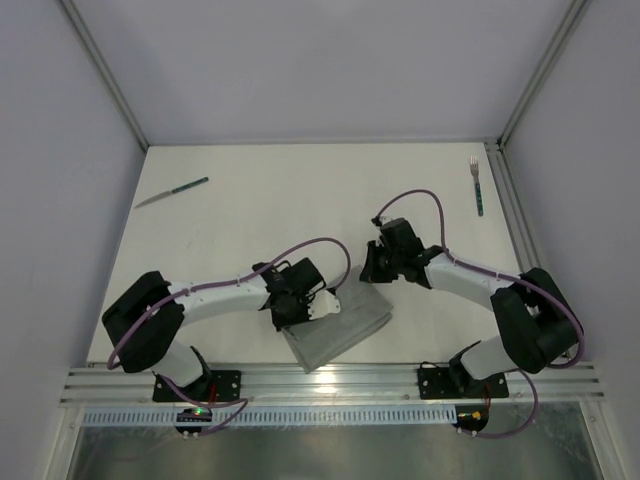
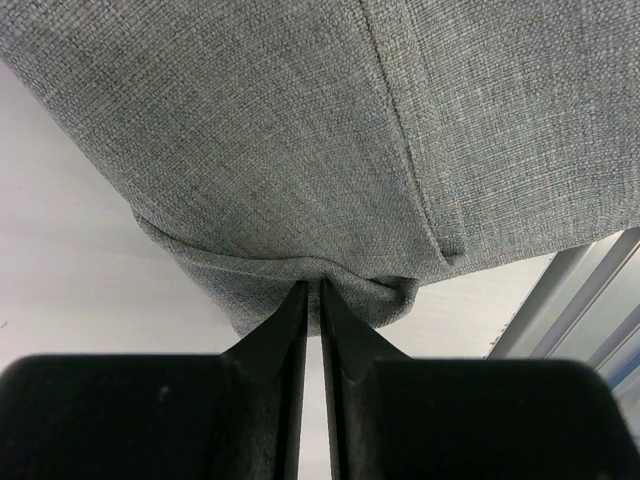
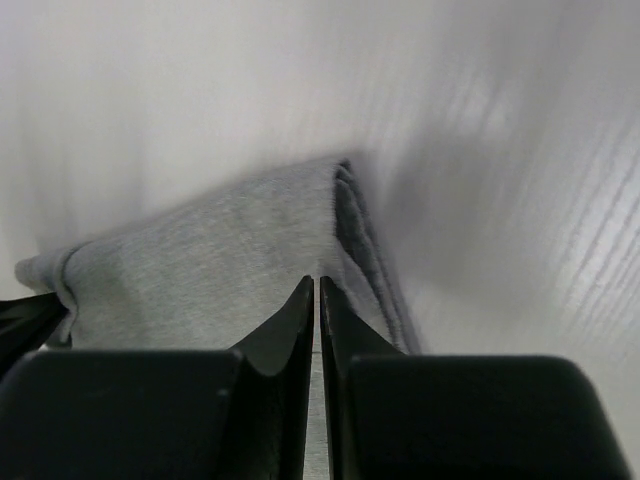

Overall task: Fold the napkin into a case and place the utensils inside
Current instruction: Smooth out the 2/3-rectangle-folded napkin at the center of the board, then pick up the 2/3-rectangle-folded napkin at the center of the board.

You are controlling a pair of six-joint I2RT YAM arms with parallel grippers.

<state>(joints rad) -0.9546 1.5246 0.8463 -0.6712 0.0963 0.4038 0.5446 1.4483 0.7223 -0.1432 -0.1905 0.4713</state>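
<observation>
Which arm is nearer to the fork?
Right. The right arm is at the napkin's right side, the fork lying beyond it near the table's right edge; the left arm is at the napkin's left side, farther off.

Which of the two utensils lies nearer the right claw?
The fork, at the far right; the knife lies across at the far left.

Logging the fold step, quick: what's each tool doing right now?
Left tool: closed, pinching the napkin at its folded edge.
Right tool: closed, tips over the napkin; whether it grips cloth cannot be told.
</observation>
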